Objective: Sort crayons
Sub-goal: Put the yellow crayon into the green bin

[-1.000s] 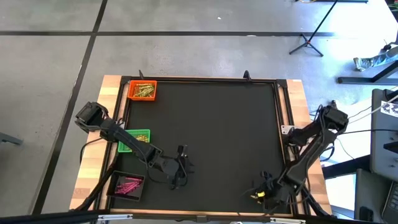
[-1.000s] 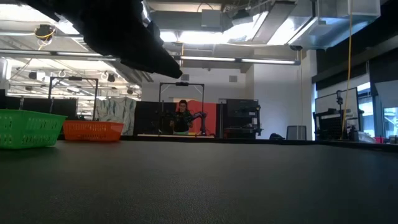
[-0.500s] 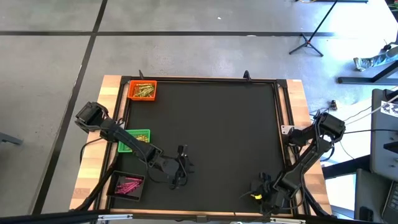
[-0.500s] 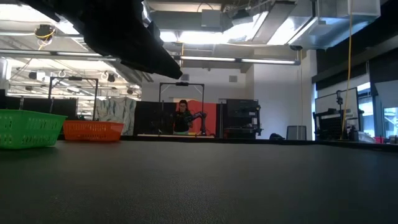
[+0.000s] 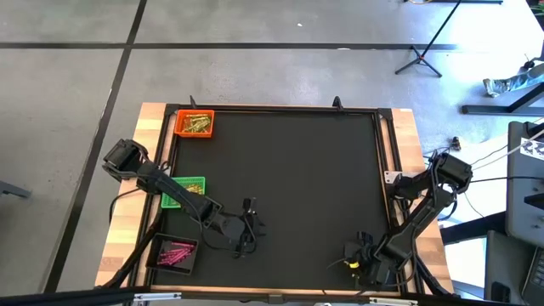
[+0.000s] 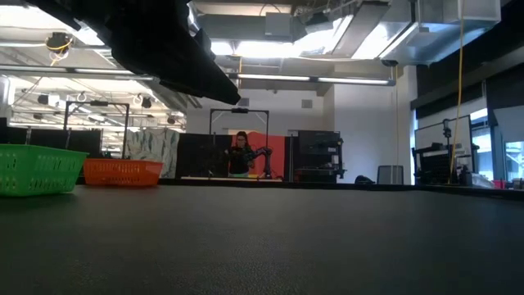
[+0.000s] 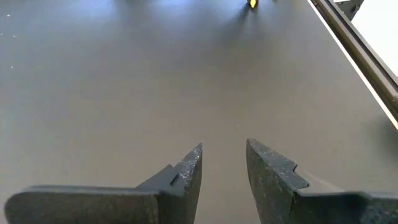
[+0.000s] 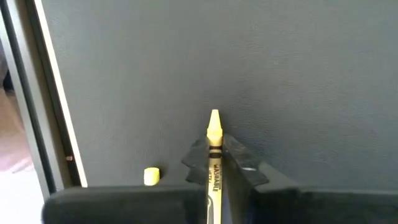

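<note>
A yellow crayon [image 8: 214,134] sits between the fingers of my right gripper [image 8: 214,152], which is shut on it low over the black mat near the table's near right corner [image 5: 355,258]. A small yellow stub [image 8: 151,176] lies on the mat beside it. My left gripper [image 7: 224,167] hangs open over bare mat near the table's near left [image 5: 247,229], holding nothing. The orange tray [image 5: 195,124] holds gold crayons, the black tray [image 5: 174,252] holds pink ones, and the green tray [image 5: 184,189] stands between them. My right gripper pinches the yellow crayon's paper-wrapped body [image 8: 214,163] between its two fingers [image 8: 239,163], coming steeply from above. The pointed tip [image 8: 214,119] sticks out past the fingertips. Whether the crayon rests on the mat or is lifted, I cannot tell.
The mat's raised frame rail [image 8: 50,112] runs close beside my right gripper, with the wooden table edge [image 5: 429,246] beyond it. The three trays line the mat's left side. In the low view the green tray [image 6: 33,168] and orange tray [image 6: 121,172] stand far left.
My right gripper has sunk toward the mat at the yellow crayon and tipped steeper. My left arm has kept still.
</note>
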### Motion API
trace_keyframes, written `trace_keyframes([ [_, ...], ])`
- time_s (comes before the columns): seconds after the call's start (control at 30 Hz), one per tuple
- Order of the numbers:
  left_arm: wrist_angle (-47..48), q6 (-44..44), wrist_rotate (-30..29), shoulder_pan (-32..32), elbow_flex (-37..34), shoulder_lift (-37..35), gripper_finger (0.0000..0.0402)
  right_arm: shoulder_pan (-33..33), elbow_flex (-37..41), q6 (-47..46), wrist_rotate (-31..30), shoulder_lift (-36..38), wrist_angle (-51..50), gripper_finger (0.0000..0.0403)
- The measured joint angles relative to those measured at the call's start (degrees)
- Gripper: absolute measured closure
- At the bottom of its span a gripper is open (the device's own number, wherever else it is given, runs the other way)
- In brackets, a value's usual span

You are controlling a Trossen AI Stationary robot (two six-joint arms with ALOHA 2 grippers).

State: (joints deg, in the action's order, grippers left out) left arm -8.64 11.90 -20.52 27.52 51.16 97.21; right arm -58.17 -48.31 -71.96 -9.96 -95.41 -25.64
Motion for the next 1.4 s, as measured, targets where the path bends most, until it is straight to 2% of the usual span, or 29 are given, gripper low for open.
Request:
trace_keyframes([
  [0.13, 0.0, -0.3, 0.0, 0.0, 0.0, 0.0, 0.0294, 0.0, 0.0, 0.0, -0.1, 0.0, -0.2, 0.0395],
  [0.3, 0.0, -0.3, 0.0, 0.0, 0.0, 0.0, 0.0294, 0.0, 0.0, 1.5, 0.2, 0.1, -0.1, 0.038],
  [0.57, 0.0, -0.5, 0.0, 0.0, 0.0, 0.0, 0.0294, 0.1, 0.4, 4.9, 0.5, 3.0, -1.6, 0.0393],
  [0.73, 0.0, -0.5, 0.0, 0.0, 0.0, 0.0, 0.0294, 0.1, 0.4, 5.3, -1.8, 6.2, -2.9, 0.0388],
  [0.93, -0.6, -0.4, -4.5, -0.5, 0.0, -0.1, 0.0291, 0.1, 0.2, 8.0, -9.1, 10.6, -4.8, 0.0388],
  [1.13, -1.9, 0.9, -4.5, -1.7, 0.0, -0.1, 0.0252, 1.0, 0.2, 14.0, -23.4, 12.9, -4.6, 0.0387],
  [1.27, -5.1, 3.0, -5.4, -2.3, 0.0, -0.1, 0.023, 4.8, 0.2, 15.8, -24.6, 12.6, -4.2, 0.0387],
  [1.4, -6.7, 1.2, -5.8, -2.2, 0.0, 0.2, 0.0228, 9.0, 0.2, 21.4, -26.9, 12.3, -3.4, 0.0387],
])
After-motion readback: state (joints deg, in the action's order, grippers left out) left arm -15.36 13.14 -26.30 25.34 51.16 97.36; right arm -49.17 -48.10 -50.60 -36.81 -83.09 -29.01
